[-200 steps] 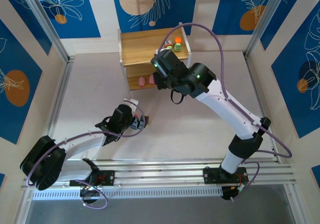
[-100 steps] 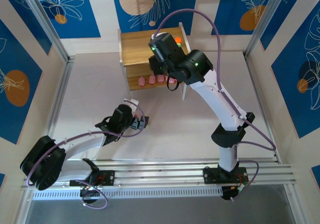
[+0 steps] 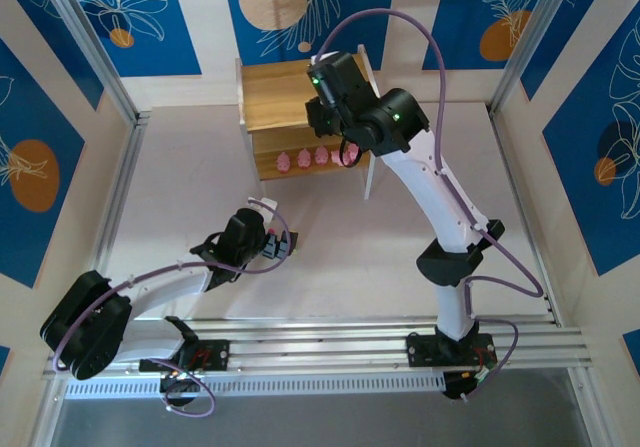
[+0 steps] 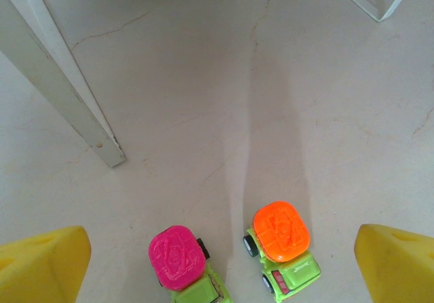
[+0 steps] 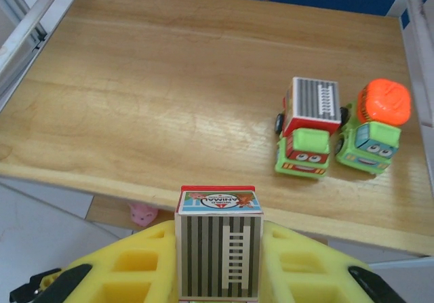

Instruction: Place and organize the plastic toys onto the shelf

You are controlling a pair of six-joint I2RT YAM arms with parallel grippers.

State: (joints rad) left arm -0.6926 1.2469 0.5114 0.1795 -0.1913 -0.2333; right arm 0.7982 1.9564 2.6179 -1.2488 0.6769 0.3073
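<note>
Toy trucks [image 5: 308, 133]: two atop shelf [image 5: 135, 99]

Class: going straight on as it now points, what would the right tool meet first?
Probably the bare top board of the shelf; the right tool, shut on a grey-topped truck, points left of the two parked trucks.

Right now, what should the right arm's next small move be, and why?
Probably ease forward and lower toward the bare wood left of the parked ladder truck. The right fingers grip a ladder-topped truck near the front edge of the shelf's top board, where the parked one and an orange mixer truck sit side by side at the right.
</note>
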